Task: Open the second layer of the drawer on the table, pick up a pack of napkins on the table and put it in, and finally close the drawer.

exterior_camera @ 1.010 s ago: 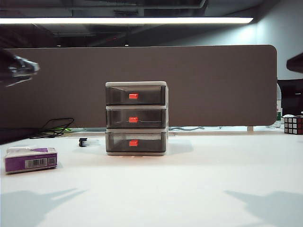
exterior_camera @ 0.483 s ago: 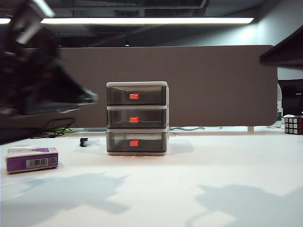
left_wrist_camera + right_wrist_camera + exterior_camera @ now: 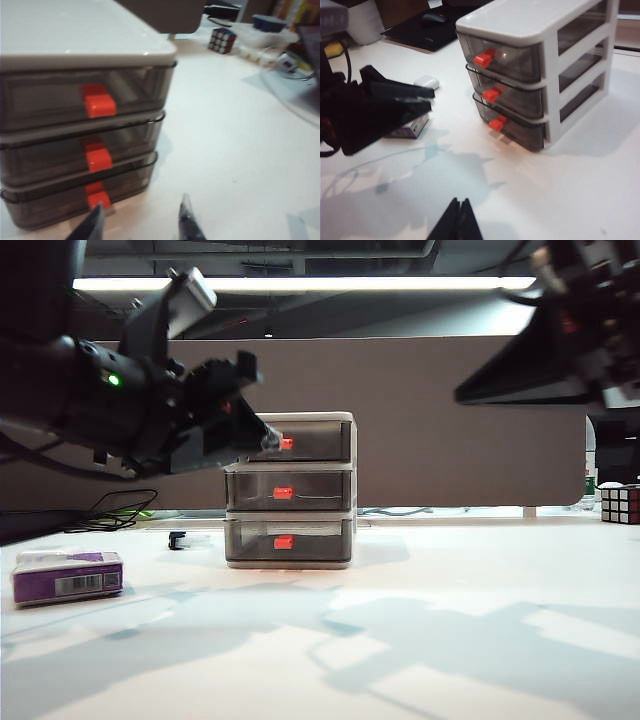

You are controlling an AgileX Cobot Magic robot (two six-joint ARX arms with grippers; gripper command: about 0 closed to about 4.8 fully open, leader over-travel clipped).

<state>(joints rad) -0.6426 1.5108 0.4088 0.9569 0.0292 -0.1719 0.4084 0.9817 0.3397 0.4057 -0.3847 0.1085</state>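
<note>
Lying nearest to the camera in the exterior view, the pack of napkins (image 3: 66,576) rests flat on the table (image 3: 420,640), well to the left of the drawer (image 3: 288,490) and in front of it. The drawer stands upright on the table further back, and its three layers are all pushed in. The second layer (image 3: 288,488) is closed, with its red-orange handle (image 3: 283,493) facing forward. The left gripper (image 3: 140,222) hangs in the air just in front of the drawer, at its left front side, with its fingers apart and nothing between them. The right gripper (image 3: 456,222) is raised to the right of the drawer, well apart from it; its fingers are pressed together and hold nothing. A Rubik's cube (image 3: 619,504) sits far right of the drawer.
</note>
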